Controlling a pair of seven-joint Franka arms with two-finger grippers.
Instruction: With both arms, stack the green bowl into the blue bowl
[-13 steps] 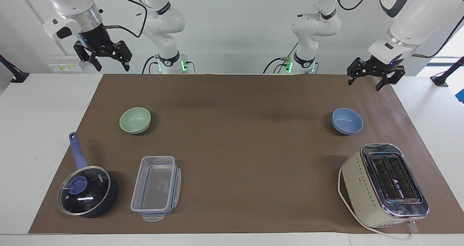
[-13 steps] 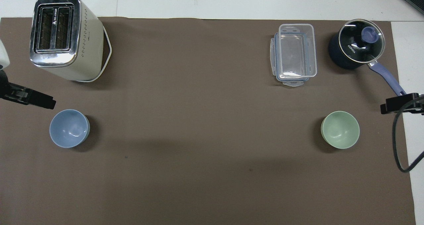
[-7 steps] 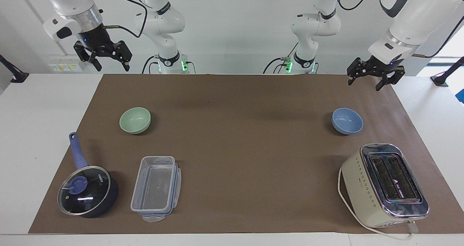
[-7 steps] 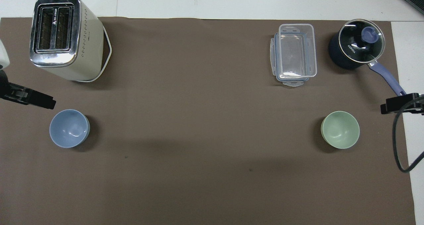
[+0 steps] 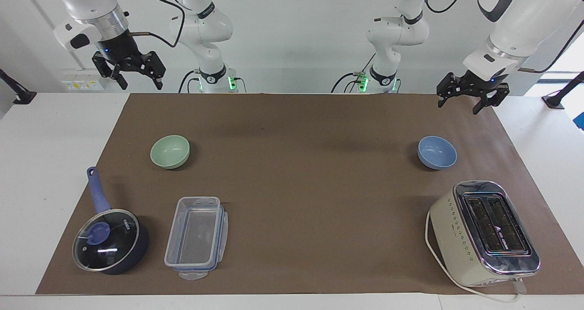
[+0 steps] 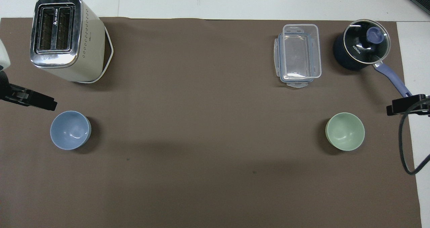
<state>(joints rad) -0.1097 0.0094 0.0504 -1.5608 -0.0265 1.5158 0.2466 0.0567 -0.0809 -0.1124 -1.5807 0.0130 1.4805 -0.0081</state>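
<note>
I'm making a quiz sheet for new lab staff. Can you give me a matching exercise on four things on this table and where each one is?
Things:
1. green bowl
2. blue bowl
3. clear container
4. right gripper

Places:
A. beside the saucepan
B. nearer the robots than the toaster
C. raised, holding nothing
D. nearer the robots than the clear container

Pairs: 1-D, 2-B, 3-A, 4-C

White table (image 5: 54, 164) covered by a brown mat (image 5: 301, 200); on the mat are set the green bowl (image 5: 169, 151), saucepan (image 5: 111, 240) and clear container (image 5: 196, 237) toward the right arm's end, the blue bowl (image 5: 437, 152) and toaster (image 5: 483, 232) toward the left arm's end
</note>
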